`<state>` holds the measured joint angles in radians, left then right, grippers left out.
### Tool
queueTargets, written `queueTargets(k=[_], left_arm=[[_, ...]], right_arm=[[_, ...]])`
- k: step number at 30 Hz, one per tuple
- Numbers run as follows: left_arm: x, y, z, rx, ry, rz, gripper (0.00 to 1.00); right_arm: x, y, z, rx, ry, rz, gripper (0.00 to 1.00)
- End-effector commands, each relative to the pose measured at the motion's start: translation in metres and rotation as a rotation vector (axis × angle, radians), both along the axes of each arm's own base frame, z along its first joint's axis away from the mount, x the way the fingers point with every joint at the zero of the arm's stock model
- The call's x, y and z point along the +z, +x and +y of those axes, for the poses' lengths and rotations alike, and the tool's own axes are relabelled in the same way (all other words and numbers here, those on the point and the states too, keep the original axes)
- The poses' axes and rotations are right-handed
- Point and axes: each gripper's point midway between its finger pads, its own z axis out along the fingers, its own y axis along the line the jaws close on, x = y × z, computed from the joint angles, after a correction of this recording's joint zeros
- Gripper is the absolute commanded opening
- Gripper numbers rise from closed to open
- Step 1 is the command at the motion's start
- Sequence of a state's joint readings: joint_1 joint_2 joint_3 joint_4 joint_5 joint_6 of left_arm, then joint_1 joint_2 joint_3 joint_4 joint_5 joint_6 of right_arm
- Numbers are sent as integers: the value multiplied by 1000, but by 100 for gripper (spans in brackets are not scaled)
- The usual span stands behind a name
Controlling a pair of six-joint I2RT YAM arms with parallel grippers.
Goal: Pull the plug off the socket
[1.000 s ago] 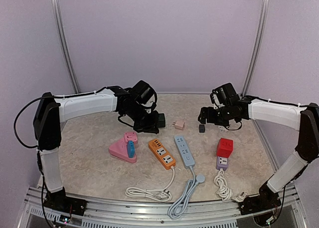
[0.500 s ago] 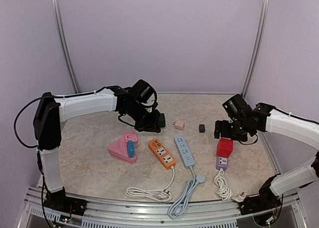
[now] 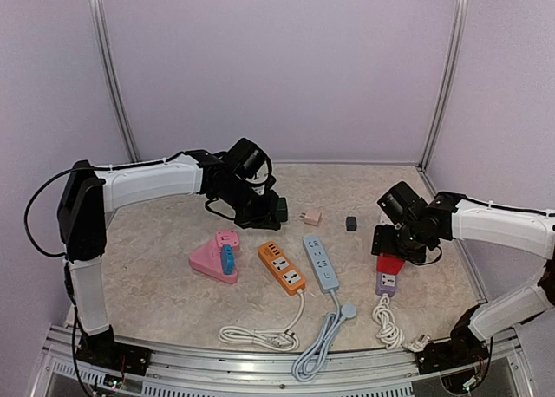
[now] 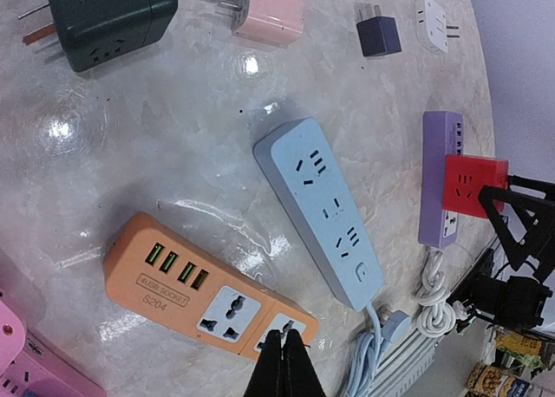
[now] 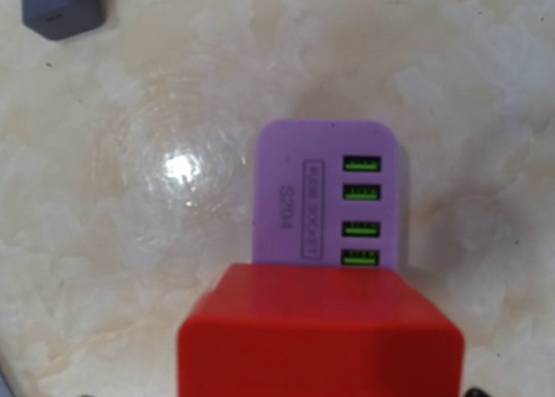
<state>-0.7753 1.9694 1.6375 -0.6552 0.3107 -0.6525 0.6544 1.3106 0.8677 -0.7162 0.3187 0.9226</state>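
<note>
A red cube plug [image 3: 390, 263] sits plugged into the purple power strip [image 3: 387, 283] on the right of the table. My right gripper [image 3: 395, 245] is right over the plug, jaws open on either side of it. In the right wrist view the red plug [image 5: 321, 336] fills the bottom and the purple strip [image 5: 325, 193] shows its green USB ports beyond it; my fingers are out of frame. The left wrist view shows the plug [image 4: 473, 185] with black fingers beside it. My left gripper [image 3: 260, 211] is shut and empty, its fingertips [image 4: 282, 362] above the orange strip.
A pink socket [image 3: 208, 260] carries a blue plug [image 3: 227, 259]. An orange strip [image 3: 282, 267] and a blue strip [image 3: 320, 263] lie mid-table, cords coiled at the front. A dark green cube [image 3: 279, 208], a pink adapter [image 3: 311, 217] and a dark adapter [image 3: 350, 224] lie behind.
My right gripper left the dark adapter at the back, swung toward the front right and came down over the red plug. The left arm has not moved.
</note>
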Motion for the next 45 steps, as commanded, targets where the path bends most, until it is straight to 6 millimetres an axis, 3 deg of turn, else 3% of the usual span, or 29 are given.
queueTargets(k=[1, 10, 15, 18, 29, 36, 40, 45], left_arm=[[8, -1, 5, -5, -18, -19, 0], [7, 1, 5, 12, -22, -13, 0], [6, 2, 1, 21, -30, -7, 0], [6, 2, 0, 24, -33, -6, 0], [6, 4, -4, 13, -31, 0, 0], [9, 4, -12, -6, -52, 1, 0], [8, 3, -21, -25, -61, -2, 0], [6, 1, -42, -62, -75, -7, 0]], right_arm=[[-10, 3, 1, -13, -23, 5, 83], [-18, 5, 1, 35, -72, 25, 54], [-13, 2, 6, 97, -78, 33, 33], [-1, -2, 11, 140, -76, 20, 26], [-1, -45, 26, 306, -44, 130, 20], [10, -65, 61, 500, 62, 147, 19], [12, -59, 74, 539, 40, 127, 19], [13, -29, 87, 546, -4, 36, 19]])
